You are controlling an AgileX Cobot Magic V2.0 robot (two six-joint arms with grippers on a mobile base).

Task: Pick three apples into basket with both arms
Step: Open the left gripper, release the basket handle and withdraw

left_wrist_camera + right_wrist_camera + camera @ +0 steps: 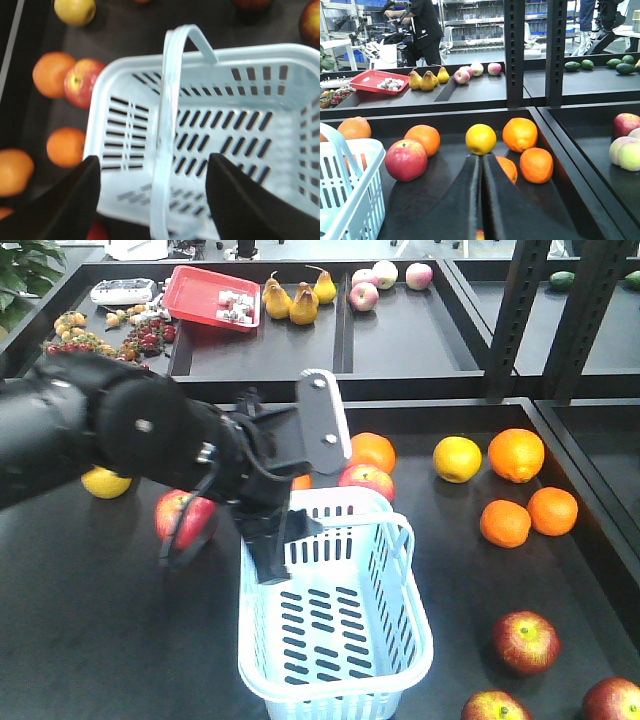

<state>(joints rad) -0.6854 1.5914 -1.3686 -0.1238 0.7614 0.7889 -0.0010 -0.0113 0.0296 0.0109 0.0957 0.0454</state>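
While the basket (405,640) sits empty mid-table, the three dark apples lie out to its right, none of them touched. One apple (525,641) is near the basket and two more (494,708) (612,700) are down at the front edge. The left gripper (154,165) hangs over the basket's rim with its fingers (65,205) spread wide, and the loop handle (167,100) runs up between them, held by neither. The right gripper (480,160) is low over the table (435,200), jaws pressed together with nothing between them. It points at a yellow fruit (480,139) and a cluster of oranges (536,164). A redder apple (366,480) sits just behind the basket, and another (185,518) is tucked beside the left arm (100,430).
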